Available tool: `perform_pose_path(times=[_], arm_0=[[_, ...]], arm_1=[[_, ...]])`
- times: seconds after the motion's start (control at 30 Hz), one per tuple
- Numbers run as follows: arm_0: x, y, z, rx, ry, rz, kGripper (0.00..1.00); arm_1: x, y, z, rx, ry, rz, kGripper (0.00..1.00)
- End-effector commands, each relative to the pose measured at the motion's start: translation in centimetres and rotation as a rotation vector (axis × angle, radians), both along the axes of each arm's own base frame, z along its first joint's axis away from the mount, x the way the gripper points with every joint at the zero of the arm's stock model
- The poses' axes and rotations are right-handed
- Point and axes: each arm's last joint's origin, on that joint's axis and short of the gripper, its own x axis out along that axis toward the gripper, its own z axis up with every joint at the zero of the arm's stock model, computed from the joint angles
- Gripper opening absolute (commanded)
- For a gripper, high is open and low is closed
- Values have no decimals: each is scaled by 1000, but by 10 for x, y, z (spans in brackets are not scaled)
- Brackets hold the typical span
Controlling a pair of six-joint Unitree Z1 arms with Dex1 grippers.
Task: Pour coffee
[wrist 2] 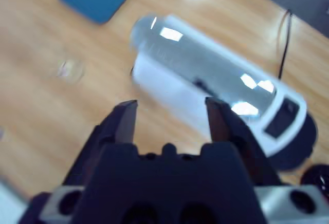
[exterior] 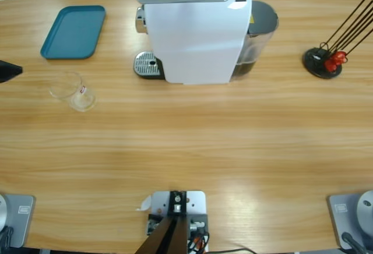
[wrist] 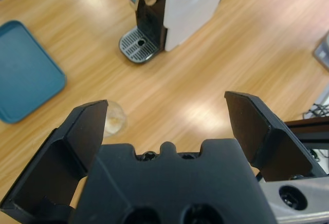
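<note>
The small clear glass cup (exterior: 72, 90) stands on the worktop (exterior: 192, 143), below the teal tray (exterior: 73, 31) and well to the side of the white coffee machine (exterior: 195, 32). It looks empty: no dark coffee shows in it, and nothing sits on the machine's drip grille (exterior: 146, 64) under the spout. The left gripper (wrist: 167, 118) has its jaws wide apart and holds nothing. In its wrist view the cup (wrist: 114, 118) lies just past the inner edge of one jaw, off the centre line, with the grille (wrist: 137, 44) farther ahead. In the high view a black tip, which seems to be this gripper (exterior: 9, 70), shows at the edge close to the cup, so the left arm is the nearer one. The right gripper (wrist 2: 169, 116) hovers above the machine (wrist 2: 205, 80), jaws apart and empty, and looks down along its long silver top. In the high view it is the dark shape at the machine's upper edge. The cup has no long axis to match, so the grasp probably turns on swinging the left jaws sideways until the cup lies between them.
</note>
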Motion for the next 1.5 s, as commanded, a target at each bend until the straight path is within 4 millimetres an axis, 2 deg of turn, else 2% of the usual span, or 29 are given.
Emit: perform_pose_path(times=[0.03,0.13,0.3,0.43,0.53,0.6,0.73,0.87,0.97,1.1,1.2,1.27,1.37,1.43,1.5], arm_0=[[-4,8,-17,33,68,45,996],[-11,15,-20,69,110,49,996],[-20,25,-29,138,180,54,1000],[-28,34,-32,124,161,82,1000],[-34,43,-48,109,147,99,1000],[-36,45,-58,124,144,89,1000],[-27,49,-89,234,132,153,1000],[-20,49,-85,234,79,196,1000],[-19,44,-82,185,106,149,1000],[-12,41,-86,240,112,132,1000],[2,33,-78,260,19,119,1000],[26,18,-75,212,-41,131,1000],[55,8,-105,232,44,195,1000],[53,9,-118,232,83,208,1000],[42,15,-127,213,94,201,998]], arm_1=[[-55,-69,37,-43,87,166,1000],[-66,-86,21,-93,119,165,1000],[-78,-111,-18,-176,177,159,1000],[-92,-142,-28,-141,163,141,1000],[-97,-165,-45,-123,160,118,1000],[-102,-172,-55,-134,167,127,1000],[-102,-172,-58,-142,164,134,1000],[-98,-169,-61,-142,159,132,1000],[-94,-170,-63,-145,157,126,1000],[-92,-169,-64,-140,153,125,1000],[-94,-170,-62,-133,151,127,1000],[-95,-172,-61,-130,149,129,1000],[-96,-174,-61,-139,152,134,1000],[-95,-176,-60,-139,150,127,1000],[-91,-176,-62,-144,156,117,1000]])
